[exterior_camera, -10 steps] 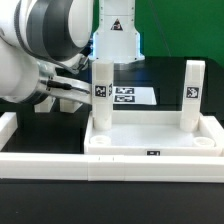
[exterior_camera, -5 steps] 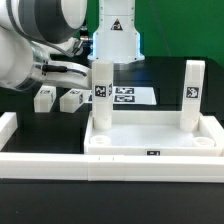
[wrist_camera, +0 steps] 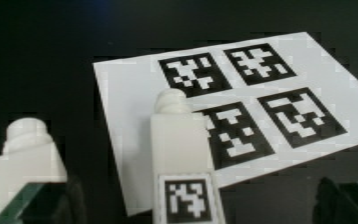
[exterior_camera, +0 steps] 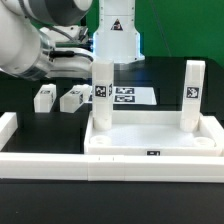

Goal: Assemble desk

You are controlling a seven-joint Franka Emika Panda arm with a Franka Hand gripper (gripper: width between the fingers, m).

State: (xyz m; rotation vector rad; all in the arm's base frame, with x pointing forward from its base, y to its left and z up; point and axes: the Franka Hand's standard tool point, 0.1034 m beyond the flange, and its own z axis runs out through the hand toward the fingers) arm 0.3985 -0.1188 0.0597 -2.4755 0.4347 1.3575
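**A:** How's the gripper [wrist_camera: 190, 200] being read here?

**B:** Spread wide, tbh. In the wrist view only the dark fingertips [wrist_camera: 345, 196] are caught, out at the picture's corners, and nothing is pinched. In the exterior view the gripper itself is plainly seen at the upper left.

**A:** And what's framed between those tips?

**B:** A loose leg [wrist_camera: 176, 135] lying down, white with a square tag low on its face. No contact with it can be made out. Behind it the marker board [wrist_camera: 229, 90] is seen lying flat, four tags on it. Another white leg [wrist_camera: 19, 160] is cut off at the picture's edge, and which one it is can't be told.

**A:** Where's the desk stuff placed, then?

**B:** The tabletop [exterior_camera: 150, 133] is laid on the black bench [exterior_camera: 40, 125], pushed up against the long white rail [exterior_camera: 60, 166] at the front. One upright leg is stood in its far corner on the exterior view's left, and a second upright leg [exterior_camera: 191, 90] in the far corner on the right. The near corner sockets are left open. A loose leg [exterior_camera: 45, 97] and one more loose leg [exterior_camera: 72, 99] are laid side by side on the bench, just off the tabletop on the exterior view's left.
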